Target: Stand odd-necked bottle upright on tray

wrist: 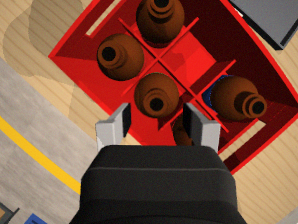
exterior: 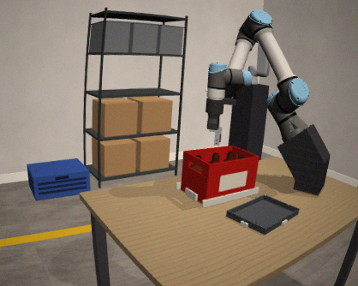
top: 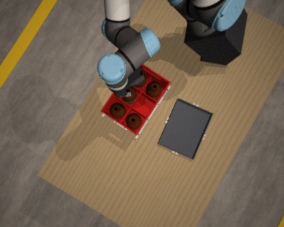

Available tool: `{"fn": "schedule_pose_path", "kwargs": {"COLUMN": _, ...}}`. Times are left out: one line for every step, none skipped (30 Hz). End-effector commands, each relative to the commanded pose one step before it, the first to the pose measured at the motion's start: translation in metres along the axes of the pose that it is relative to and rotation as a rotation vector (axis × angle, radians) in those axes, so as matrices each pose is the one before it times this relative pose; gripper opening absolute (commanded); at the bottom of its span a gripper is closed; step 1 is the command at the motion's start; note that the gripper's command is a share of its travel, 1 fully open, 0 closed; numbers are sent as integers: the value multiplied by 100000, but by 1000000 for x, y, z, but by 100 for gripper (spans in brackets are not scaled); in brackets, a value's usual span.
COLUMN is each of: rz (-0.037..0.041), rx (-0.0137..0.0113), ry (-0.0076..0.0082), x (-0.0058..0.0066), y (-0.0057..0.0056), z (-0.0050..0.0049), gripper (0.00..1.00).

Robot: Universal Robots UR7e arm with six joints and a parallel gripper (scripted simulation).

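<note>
A red crate (top: 136, 100) stands on the wooden table and holds brown bottles; it also shows in the side view (exterior: 220, 173) and in the wrist view (wrist: 169, 63). In the wrist view five bottles show: one at the far side (wrist: 160, 15), one at the left (wrist: 120, 56), one in the middle (wrist: 157, 96), one at the right (wrist: 238, 99) and one partly hidden by the right finger. My gripper (wrist: 156, 113) is open and empty. It hangs above the crate with the middle bottle below and between its fingers, as the side view (exterior: 217, 136) also shows. The dark grey tray (top: 185, 128) lies empty to the right of the crate.
The robot's dark base (top: 217, 37) stands at the table's back edge. A metal shelf with cardboard boxes (exterior: 132, 128) and a blue box (exterior: 58, 178) stand on the floor behind the table. One crate cell (wrist: 200, 63) is empty.
</note>
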State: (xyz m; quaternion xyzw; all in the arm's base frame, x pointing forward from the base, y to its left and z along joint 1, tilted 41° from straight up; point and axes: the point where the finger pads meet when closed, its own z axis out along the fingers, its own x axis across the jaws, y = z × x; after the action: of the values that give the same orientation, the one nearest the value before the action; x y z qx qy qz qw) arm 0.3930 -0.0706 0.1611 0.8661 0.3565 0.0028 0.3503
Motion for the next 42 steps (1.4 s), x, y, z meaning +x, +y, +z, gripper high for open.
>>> {"fn": "schedule_pose_path", "kwargs": {"rz": 64, "rx": 65, "ry": -55, "x": 104, "y": 176, "z": -8809, "gripper": 100}}
{"fn": "schedule_pose_path", "kwargs": {"rz": 0, "rx": 0, "ry": 0, "x": 0, "y": 0, "z": 0, "gripper": 100}}
{"fn": "schedule_pose_path", "kwargs": {"rz": 0, "rx": 0, "ry": 0, "x": -1, "y": 0, "z": -1752, "gripper": 100}}
{"fn": "schedule_pose_path", "kwargs": {"rz": 0, "rx": -1, "ry": 0, "x": -8, "y": -3, "z": -1521, "gripper": 100}}
{"fn": "schedule_pose_path", "kwargs": {"rz": 0, "rx": 1, "ry": 0, "x": 8, "y": 3, "z": -1283, "gripper": 100}}
{"fn": "schedule_pose_path", "kwargs": {"rz": 0, "rx": 0, "ry": 0, "x": 2, "y": 1, "z": -1056, "gripper": 100}}
{"fn": "schedule_pose_path", "kwargs": {"rz": 0, "rx": 0, "ry": 0, "x": -1, "y": -1, "z": -837, "gripper": 100}}
{"fn": "schedule_pose_path", "kwargs": {"rz": 0, "rx": 0, "ry": 0, "x": -3, "y": -1, "z": -632, "gripper": 100}}
{"fn": "schedule_pose_path", "kwargs": {"rz": 0, "rx": 0, "ry": 0, "x": -3, "y": -1, "z": -446, "gripper": 100}}
{"fn": "schedule_pose_path", "kwargs": {"rz": 0, "rx": 0, "ry": 0, "x": -2, "y": -1, "z": -284, "gripper": 100}}
{"fn": "schedule_pose_path", "kwargs": {"rz": 0, "rx": 0, "ry": 0, "x": -1, "y": -1, "z": -153, "gripper": 100}}
{"fn": "schedule_pose_path", "kwargs": {"rz": 0, "rx": 0, "ry": 0, "x": -1, "y": 0, "z": -59, "gripper": 100}}
{"fn": "schedule_pose_path", "kwargs": {"rz": 0, "rx": 0, "ry": 0, "x": 0, "y": 0, "z": -9, "gripper": 100}}
{"fn": "schedule_pose_path", "kwargs": {"rz": 0, "rx": 0, "ry": 0, "x": 0, "y": 0, "z": 0, "gripper": 0}}
{"fn": "schedule_pose_path", "kwargs": {"rz": 0, "rx": 0, "ry": 0, "x": 0, "y": 0, "z": 0, "gripper": 0}}
{"fn": "schedule_pose_path", "kwargs": {"rz": 0, "rx": 0, "ry": 0, "x": 0, "y": 0, "z": 0, "gripper": 0}}
{"fn": "schedule_pose_path", "kwargs": {"rz": 0, "rx": 0, "ry": 0, "x": 0, "y": 0, "z": 0, "gripper": 0}}
{"fn": "schedule_pose_path", "kwargs": {"rz": 0, "rx": 0, "ry": 0, "x": 0, "y": 0, "z": 0, "gripper": 0}}
{"fn": "schedule_pose_path", "kwargs": {"rz": 0, "rx": 0, "ry": 0, "x": 0, "y": 0, "z": 0, "gripper": 0}}
{"fn": "schedule_pose_path", "kwargs": {"rz": 0, "rx": 0, "ry": 0, "x": 0, "y": 0, "z": 0, "gripper": 0}}
{"fn": "schedule_pose_path", "kwargs": {"rz": 0, "rx": 0, "ry": 0, "x": 0, "y": 0, "z": 0, "gripper": 0}}
{"fn": "schedule_pose_path", "kwargs": {"rz": 0, "rx": 0, "ry": 0, "x": 0, "y": 0, "z": 0, "gripper": 0}}
{"fn": "schedule_pose_path", "kwargs": {"rz": 0, "rx": 0, "ry": 0, "x": 0, "y": 0, "z": 0, "gripper": 0}}
{"fn": "schedule_pose_path", "kwargs": {"rz": 0, "rx": 0, "ry": 0, "x": 0, "y": 0, "z": 0, "gripper": 0}}
{"fn": "schedule_pose_path", "kwargs": {"rz": 0, "rx": 0, "ry": 0, "x": 0, "y": 0, "z": 0, "gripper": 0}}
{"fn": "schedule_pose_path", "kwargs": {"rz": 0, "rx": 0, "ry": 0, "x": 0, "y": 0, "z": 0, "gripper": 0}}
{"fn": "schedule_pose_path", "kwargs": {"rz": 0, "rx": 0, "ry": 0, "x": 0, "y": 0, "z": 0, "gripper": 0}}
{"fn": "schedule_pose_path", "kwargs": {"rz": 0, "rx": 0, "ry": 0, "x": 0, "y": 0, "z": 0, "gripper": 0}}
{"fn": "schedule_pose_path", "kwargs": {"rz": 0, "rx": 0, "ry": 0, "x": 0, "y": 0, "z": 0, "gripper": 0}}
{"fn": "schedule_pose_path", "kwargs": {"rz": 0, "rx": 0, "ry": 0, "x": 0, "y": 0, "z": 0, "gripper": 0}}
{"fn": "schedule_pose_path", "kwargs": {"rz": 0, "rx": 0, "ry": 0, "x": 0, "y": 0, "z": 0, "gripper": 0}}
{"fn": "schedule_pose_path", "kwargs": {"rz": 0, "rx": 0, "ry": 0, "x": 0, "y": 0, "z": 0, "gripper": 0}}
{"fn": "schedule_pose_path", "kwargs": {"rz": 0, "rx": 0, "ry": 0, "x": 0, "y": 0, "z": 0, "gripper": 0}}
{"fn": "schedule_pose_path", "kwargs": {"rz": 0, "rx": 0, "ry": 0, "x": 0, "y": 0, "z": 0, "gripper": 0}}
{"fn": "schedule_pose_path", "kwargs": {"rz": 0, "rx": 0, "ry": 0, "x": 0, "y": 0, "z": 0, "gripper": 0}}
{"fn": "schedule_pose_path", "kwargs": {"rz": 0, "rx": 0, "ry": 0, "x": 0, "y": 0, "z": 0, "gripper": 0}}
{"fn": "schedule_pose_path", "kwargs": {"rz": 0, "rx": 0, "ry": 0, "x": 0, "y": 0, "z": 0, "gripper": 0}}
{"fn": "schedule_pose_path", "kwargs": {"rz": 0, "rx": 0, "ry": 0, "x": 0, "y": 0, "z": 0, "gripper": 0}}
{"fn": "schedule_pose_path", "kwargs": {"rz": 0, "rx": 0, "ry": 0, "x": 0, "y": 0, "z": 0, "gripper": 0}}
{"fn": "schedule_pose_path", "kwargs": {"rz": 0, "rx": 0, "ry": 0, "x": 0, "y": 0, "z": 0, "gripper": 0}}
{"fn": "schedule_pose_path", "kwargs": {"rz": 0, "rx": 0, "ry": 0, "x": 0, "y": 0, "z": 0, "gripper": 0}}
{"fn": "schedule_pose_path", "kwargs": {"rz": 0, "rx": 0, "ry": 0, "x": 0, "y": 0, "z": 0, "gripper": 0}}
